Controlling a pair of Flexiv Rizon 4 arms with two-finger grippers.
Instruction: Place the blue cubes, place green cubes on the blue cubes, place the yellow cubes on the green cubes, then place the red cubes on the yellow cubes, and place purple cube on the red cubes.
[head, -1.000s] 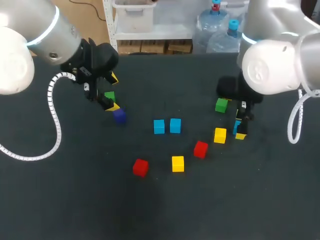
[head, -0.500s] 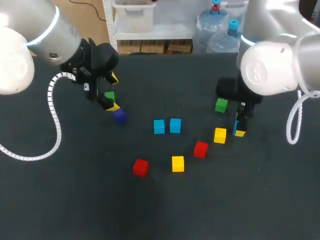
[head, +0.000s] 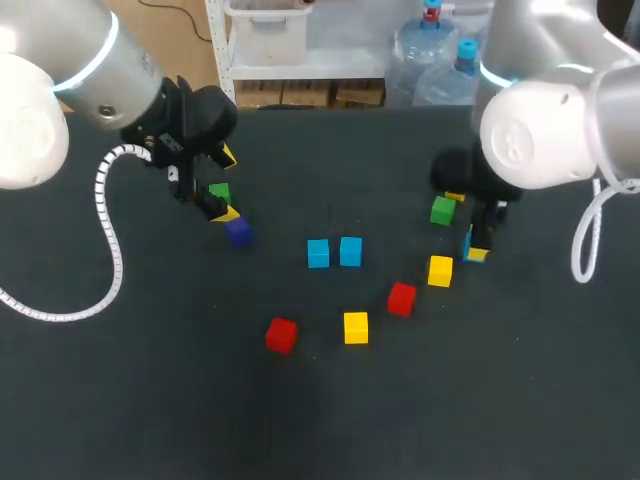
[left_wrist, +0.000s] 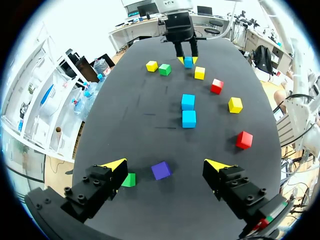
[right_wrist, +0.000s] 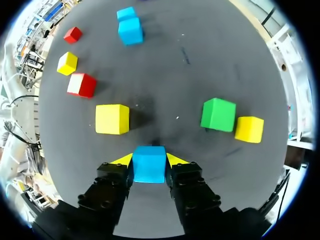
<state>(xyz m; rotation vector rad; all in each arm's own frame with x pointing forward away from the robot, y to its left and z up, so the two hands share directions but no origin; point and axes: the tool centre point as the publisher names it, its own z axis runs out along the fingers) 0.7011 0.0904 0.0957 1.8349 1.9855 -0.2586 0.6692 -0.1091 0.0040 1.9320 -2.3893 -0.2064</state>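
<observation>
Grasping a blue cube (right_wrist: 149, 165) squarely by two opposite faces, right hand (right_wrist: 149, 160) hovers; left hand (left_wrist: 165, 164) gapes.

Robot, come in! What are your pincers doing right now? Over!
Right pincer shut on a blue cube. Left pincer open, purple cube under it. Two more blue cubes side by side mid-table, nothing stacked. Yellow cube just ahead of right pincer.

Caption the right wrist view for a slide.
Right gripper shut on a blue cube; green cube lies ahead.
</observation>
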